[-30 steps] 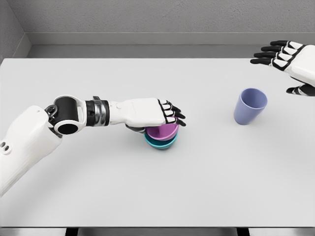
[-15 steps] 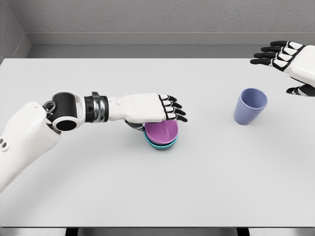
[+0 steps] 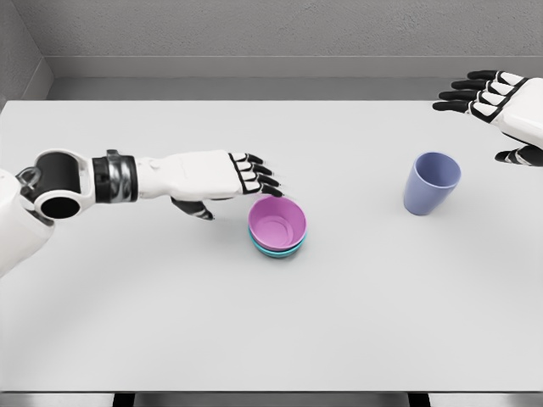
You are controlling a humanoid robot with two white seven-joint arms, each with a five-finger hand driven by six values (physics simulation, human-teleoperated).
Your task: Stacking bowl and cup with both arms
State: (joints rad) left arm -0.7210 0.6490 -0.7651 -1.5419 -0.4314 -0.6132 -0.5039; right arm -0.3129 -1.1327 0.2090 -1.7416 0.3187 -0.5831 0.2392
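Now pink bowl (image 3: 277,222) nested in teal bowl (image 3: 277,248), just right of left hand (image 3: 212,175) fingers (image 3: 259,174), spread, empty. Lavender cup (image 3: 431,182) below right hand (image 3: 495,97) fingers, apart, presumably poised for grasp.

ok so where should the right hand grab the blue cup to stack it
Take the blue cup around its side wall, below the rim, coming from the right, where the right hand hovers open. It stands upright, mouth up, tapering toward the base, and its sides are clear. A side grip probably holds it upright on its way to the stacked bowls.

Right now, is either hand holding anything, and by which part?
Nothing is held. The left hand is open beside the pink bowl; the right hand is open too.
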